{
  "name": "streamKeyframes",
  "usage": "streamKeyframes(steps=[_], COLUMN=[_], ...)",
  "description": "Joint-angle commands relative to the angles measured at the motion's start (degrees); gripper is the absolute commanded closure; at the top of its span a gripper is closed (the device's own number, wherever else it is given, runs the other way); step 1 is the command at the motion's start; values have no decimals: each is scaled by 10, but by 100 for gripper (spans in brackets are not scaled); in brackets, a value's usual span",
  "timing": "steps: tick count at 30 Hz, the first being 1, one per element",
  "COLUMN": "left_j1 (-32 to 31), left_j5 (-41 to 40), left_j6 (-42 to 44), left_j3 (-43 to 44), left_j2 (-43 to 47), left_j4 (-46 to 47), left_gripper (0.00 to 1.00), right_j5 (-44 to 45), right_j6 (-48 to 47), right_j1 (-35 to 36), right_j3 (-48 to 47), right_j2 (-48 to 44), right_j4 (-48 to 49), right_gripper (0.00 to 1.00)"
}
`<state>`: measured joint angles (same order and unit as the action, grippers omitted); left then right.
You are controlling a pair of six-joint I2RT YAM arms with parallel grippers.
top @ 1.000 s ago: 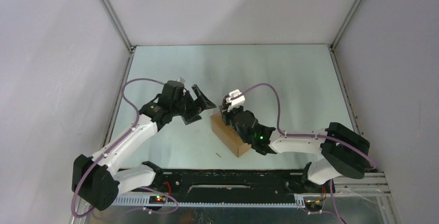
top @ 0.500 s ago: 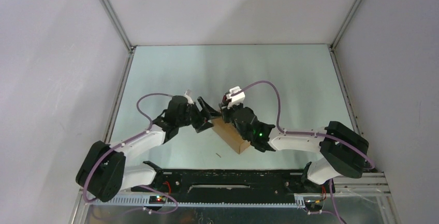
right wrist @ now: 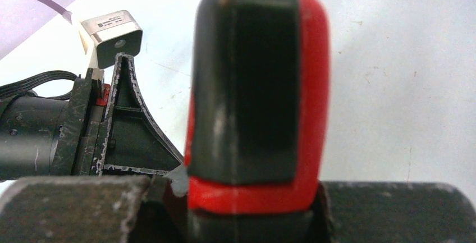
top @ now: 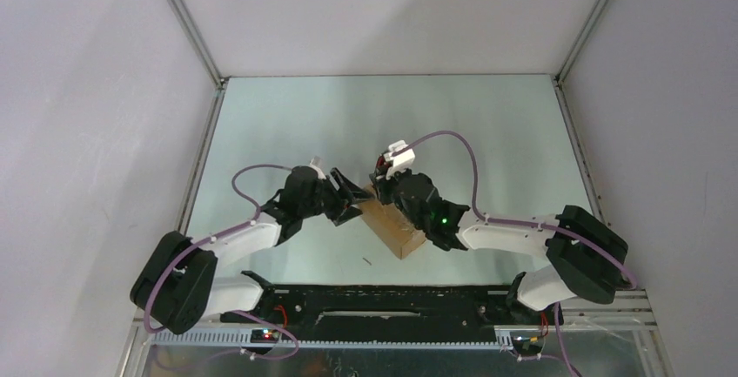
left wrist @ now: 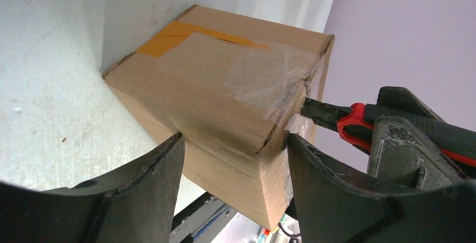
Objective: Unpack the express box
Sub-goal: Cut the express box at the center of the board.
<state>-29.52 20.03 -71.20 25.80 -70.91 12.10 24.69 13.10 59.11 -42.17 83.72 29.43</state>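
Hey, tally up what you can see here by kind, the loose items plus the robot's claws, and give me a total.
Cardboard box: 1
Knife, red and black: 1
Claws: 2, the left claw and the right claw
Total: 4

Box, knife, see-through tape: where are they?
express box (left wrist: pixel 188 88), left wrist view, brown top face.
utility knife (right wrist: pixel 247 86), right wrist view, black handle back.
clear tape (left wrist: pixel 264 76), left wrist view, shiny patch by corner.
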Motion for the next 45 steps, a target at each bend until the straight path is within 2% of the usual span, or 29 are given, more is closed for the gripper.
streamKeyframes(steps=[1,9,23,35,45], left_j1=[2,-15,-38,-40,-62], left_j5=[-82,-112,-163,-225,-233], left_j6=[0,0,-29,-67,-76], left_j3=[14,48,63,102,143], left_j2=[-5,-4,19,46,-6], left_j4=[-75,-138,-188,-252,-261], left_gripper=[34,36,38,39,39], right_j5=[-41,-18,13,15,-19], right_j6=[-5,-30,-43,6,-15], right_j1=[-5,-1,19,45,33], right_j3=[-28,-44,-58,45,41], right_j2=[-32,-35,-24,-14,-23], right_j4=[-26,-59,-95,-41,-21], right_gripper=[100,100,100,100,100])
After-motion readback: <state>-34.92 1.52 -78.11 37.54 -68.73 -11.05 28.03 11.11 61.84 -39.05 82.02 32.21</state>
